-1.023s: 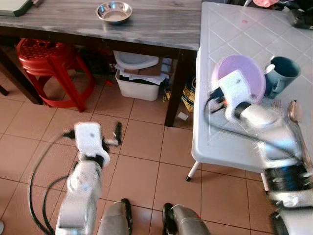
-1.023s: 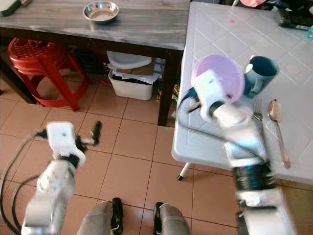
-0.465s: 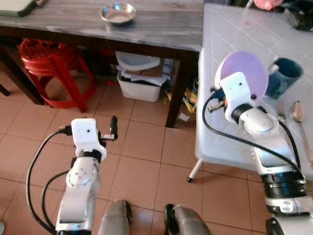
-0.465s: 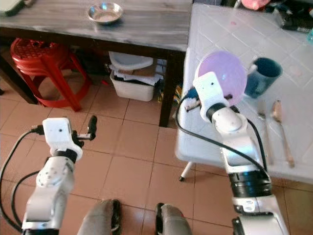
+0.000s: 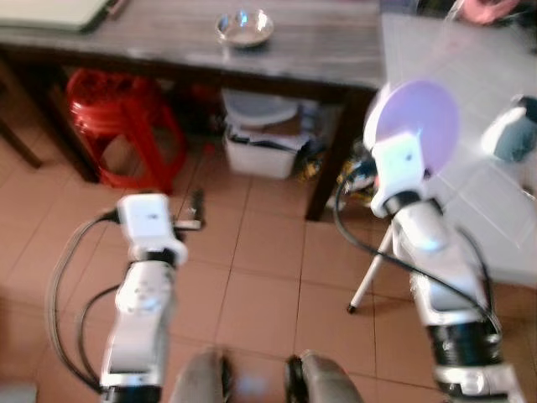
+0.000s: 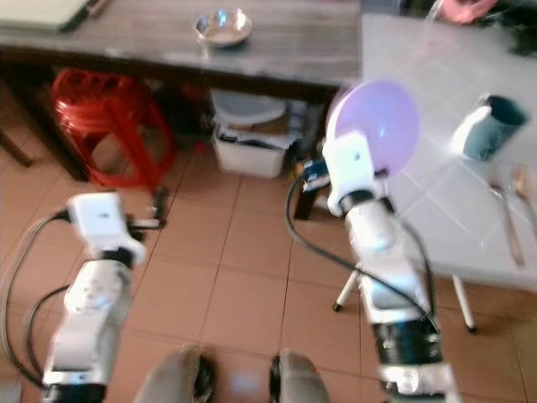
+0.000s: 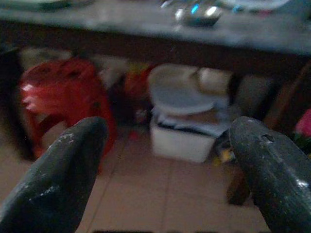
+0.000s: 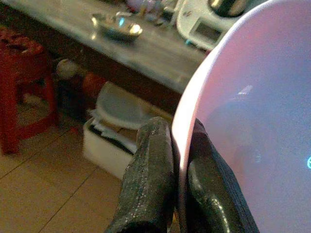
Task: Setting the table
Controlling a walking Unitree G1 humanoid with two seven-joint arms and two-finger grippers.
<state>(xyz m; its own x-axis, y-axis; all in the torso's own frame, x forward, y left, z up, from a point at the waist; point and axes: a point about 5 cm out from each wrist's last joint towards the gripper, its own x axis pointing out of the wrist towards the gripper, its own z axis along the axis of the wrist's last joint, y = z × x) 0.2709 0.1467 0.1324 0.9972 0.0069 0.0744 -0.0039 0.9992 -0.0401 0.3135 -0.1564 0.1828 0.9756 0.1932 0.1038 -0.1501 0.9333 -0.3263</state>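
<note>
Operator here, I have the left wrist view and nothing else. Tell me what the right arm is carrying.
Observer: The right gripper is shut on the rim of a purple plate, held up on edge.
Operator: Say where that plate is relative to the white table.
Observer: It is in the air over the left edge of the white table.
Operator: Report what is set on the table.
Observer: A teal mug stands there, with cutlery lying nearer the robot, too blurred to identify.
</note>
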